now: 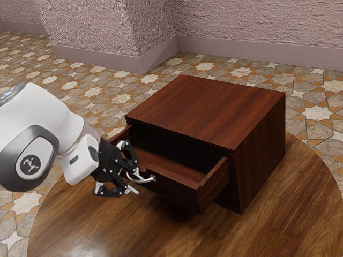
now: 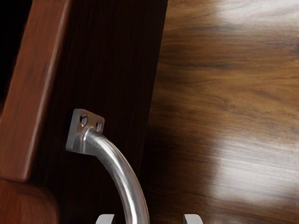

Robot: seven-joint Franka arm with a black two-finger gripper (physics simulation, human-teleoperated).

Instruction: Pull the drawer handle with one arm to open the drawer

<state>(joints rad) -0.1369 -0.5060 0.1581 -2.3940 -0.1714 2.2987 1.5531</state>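
A dark wooden cabinet [image 1: 209, 107] stands on a round wooden platform [image 1: 278, 225]. Its drawer [image 1: 171, 190] is pulled partway out toward the exterior view's lower left, and its inside shows. A curved metal handle [image 1: 143, 177] sits on the drawer front. My black gripper [image 1: 132, 177] is at this handle, open, one finger above it and one below. In the wrist view the handle [image 2: 119, 168] bends from its screwed plate on the drawer front [image 2: 107, 70] down between my two fingertips [image 2: 105, 218], which stand apart from it.
The platform's glossy wood [image 2: 224, 116] spreads out beside the drawer. Patterned floor tiles [image 1: 96, 91] surround it, and a rough stone wall with a corner pillar [image 1: 107, 27] rises at the back. My white arm [image 1: 37, 139] comes in from the exterior view's left.
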